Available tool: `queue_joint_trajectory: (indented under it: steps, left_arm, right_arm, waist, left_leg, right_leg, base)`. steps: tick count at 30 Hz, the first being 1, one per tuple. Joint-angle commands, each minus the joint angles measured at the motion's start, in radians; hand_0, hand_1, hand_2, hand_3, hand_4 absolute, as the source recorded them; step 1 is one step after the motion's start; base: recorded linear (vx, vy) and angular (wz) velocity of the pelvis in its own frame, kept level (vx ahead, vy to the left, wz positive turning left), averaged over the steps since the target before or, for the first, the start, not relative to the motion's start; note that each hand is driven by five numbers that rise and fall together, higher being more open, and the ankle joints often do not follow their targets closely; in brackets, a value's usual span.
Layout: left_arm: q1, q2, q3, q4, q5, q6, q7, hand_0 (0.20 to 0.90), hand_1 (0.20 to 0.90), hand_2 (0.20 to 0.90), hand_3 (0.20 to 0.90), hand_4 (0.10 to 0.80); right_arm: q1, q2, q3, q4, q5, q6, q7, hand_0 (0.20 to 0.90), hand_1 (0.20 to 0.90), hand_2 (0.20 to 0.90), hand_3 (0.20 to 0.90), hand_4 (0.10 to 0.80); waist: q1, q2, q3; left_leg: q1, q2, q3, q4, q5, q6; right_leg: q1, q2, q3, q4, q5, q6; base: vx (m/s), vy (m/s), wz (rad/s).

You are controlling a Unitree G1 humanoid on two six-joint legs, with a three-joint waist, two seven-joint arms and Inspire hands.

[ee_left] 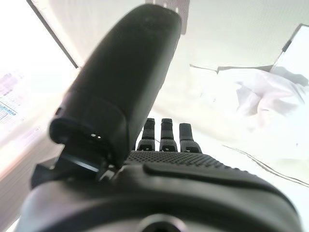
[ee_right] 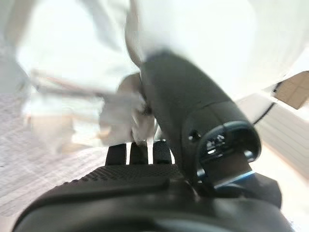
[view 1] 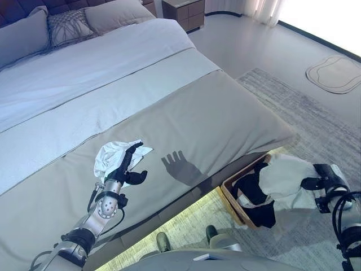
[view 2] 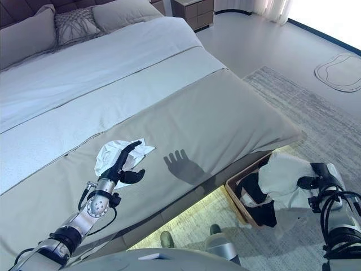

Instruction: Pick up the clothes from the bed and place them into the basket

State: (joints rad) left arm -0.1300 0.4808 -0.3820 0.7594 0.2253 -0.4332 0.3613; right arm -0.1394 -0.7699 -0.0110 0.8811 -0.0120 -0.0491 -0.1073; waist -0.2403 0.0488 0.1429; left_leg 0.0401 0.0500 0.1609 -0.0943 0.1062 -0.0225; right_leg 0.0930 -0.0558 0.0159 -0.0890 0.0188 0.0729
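A crumpled white garment [view 1: 109, 153] lies on the grey bed cover [view 1: 214, 113] near the foot edge. My left hand [view 1: 126, 167] hovers over its near side, fingers straight and thumb spread, holding nothing; the garment also shows past the fingers in the left wrist view [ee_left: 270, 99]. My right hand [view 1: 325, 182] is curled on another white garment [view 1: 285, 174] and holds it above the wooden basket [view 1: 228, 196] on the floor beside the bed. Dark clothes [view 1: 255, 193] lie in the basket. The right wrist view shows the white cloth [ee_right: 193, 29] past the thumb.
Pillows [view 1: 67, 25] lie at the head of the bed, with a nightstand [view 1: 185, 12] behind. A grey rug [view 1: 316, 124] covers the floor by the basket. A light mat [view 1: 335, 73] lies at the far right.
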Motion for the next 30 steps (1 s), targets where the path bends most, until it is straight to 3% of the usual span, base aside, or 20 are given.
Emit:
queue_joint_trajectory:
  steps: [1,9,18,23,30]
  left_arm:
    - [-0.126,0.059,0.021,-0.073,-0.040,-0.046,0.024,0.900,0.900,0.900,0.900,0.800]
    - [-0.114,0.068,0.024,-0.075,-0.055,-0.056,0.000,0.900,0.900,0.900,0.900,0.800]
    - [-0.111,0.059,0.037,-0.097,-0.025,-0.021,0.086,0.900,0.900,0.900,0.900,0.800]
    - [-0.104,0.023,0.048,-0.044,-0.001,0.038,0.110,0.900,0.900,0.900,0.900,0.800]
    - [-0.096,-0.009,0.034,0.008,0.040,0.100,0.143,0.900,0.900,0.900,0.900,0.800]
  right_arm:
    - [-0.142,-0.104,-0.014,0.037,-0.012,-0.076,-0.082,0.900,0.900,0.900,0.900,0.800]
    - [-0.127,-0.111,-0.031,0.044,0.003,-0.081,-0.063,0.900,0.900,0.900,0.900,0.800]
    - [-0.124,-0.090,-0.028,-0.020,0.043,-0.090,-0.052,0.900,0.900,0.900,0.900,0.800]
    - [-0.152,-0.064,0.030,-0.167,-0.077,-0.034,-0.108,0.900,0.900,0.900,0.900,0.800]
    - [-0.243,-0.040,0.169,-0.261,-0.228,-0.021,-0.160,0.900,0.900,0.900,0.900,0.800]
  waist:
    - [0.060,-0.021,-0.055]
    - [0.061,-0.022,-0.054]
    - [0.070,-0.025,-0.045]
    - [0.083,-0.028,-0.033]
    - [0.132,-0.038,-0.018]
  left_leg:
    - [0.089,0.001,0.047,0.008,-0.132,-0.011]
    - [0.088,0.000,0.046,0.010,-0.131,-0.011]
    - [0.086,0.000,0.035,0.010,-0.128,-0.013]
    - [0.077,-0.009,0.014,0.010,-0.123,-0.012]
    - [0.055,-0.026,-0.032,0.011,-0.114,-0.003]
  right_leg:
    - [-0.101,0.033,0.017,0.074,0.048,0.018]
    - [-0.101,0.032,0.015,0.078,0.045,0.018]
    - [-0.098,0.026,0.007,0.079,0.045,0.016]
    - [-0.097,0.019,-0.008,0.081,0.042,0.014]
    - [-0.094,0.008,-0.042,0.086,0.034,0.010]
  base:
    - [0.000,0.000,0.00]
    - [0.000,0.000,0.00]
    - [0.008,-0.002,0.00]
    - [0.007,0.013,0.00]
    - [0.038,0.024,0.11]
